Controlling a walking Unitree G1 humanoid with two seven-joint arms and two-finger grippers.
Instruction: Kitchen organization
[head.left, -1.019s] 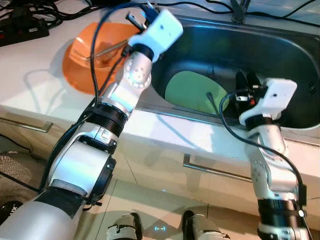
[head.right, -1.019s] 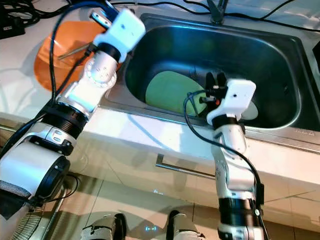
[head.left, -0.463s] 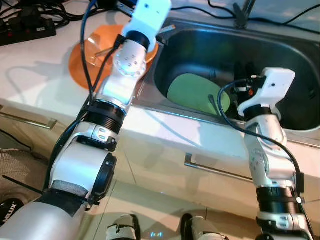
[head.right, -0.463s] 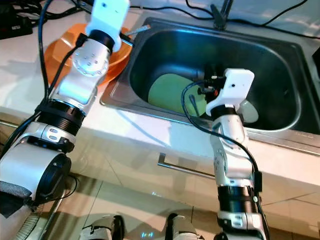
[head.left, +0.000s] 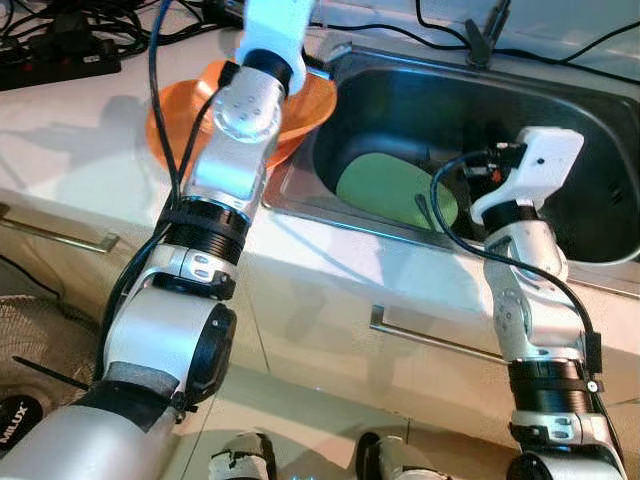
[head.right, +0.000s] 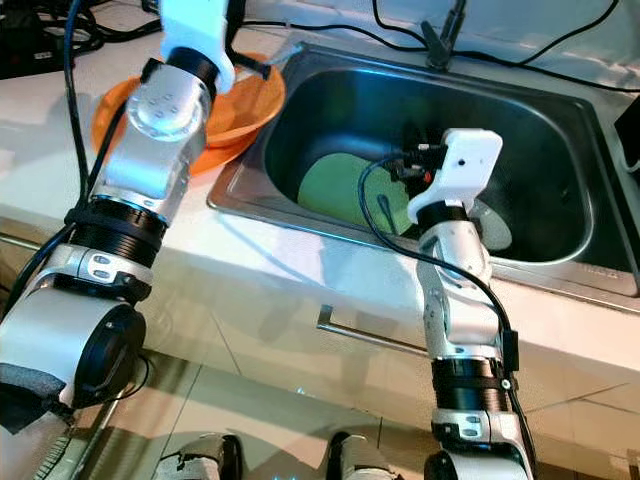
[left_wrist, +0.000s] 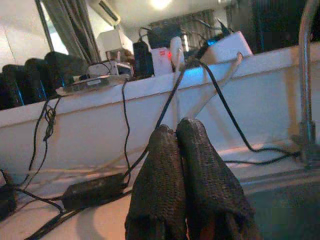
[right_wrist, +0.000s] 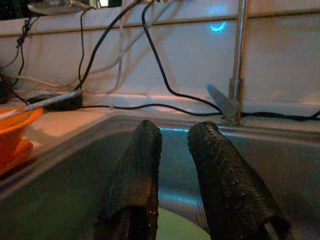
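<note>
An orange bowl (head.left: 190, 115) sits on the white counter, its rim against the sink's left edge. A thin metal utensil (head.right: 278, 53) rests in the bowl, pointing out over the steel sink (head.left: 560, 90). My left arm reaches over the bowl. My left gripper (left_wrist: 176, 127) is shut, fingers pressed together with nothing visible between them. A green plate (head.left: 385, 190) lies flat on the sink bottom. My right gripper (right_wrist: 172, 175) is held open and level above the sink, holding nothing.
A pale plate (head.right: 497, 232) lies in the sink behind my right arm. A faucet (right_wrist: 239, 60) stands at the sink's back rim. A power strip (head.left: 60, 65) and loose cables run along the back counter. Drawer handles (head.left: 440, 345) line the cabinet front below.
My left arm has swung up and back over the bowl, which now sits level and closer to the sink rim. My right gripper has risen a little above the sink.
</note>
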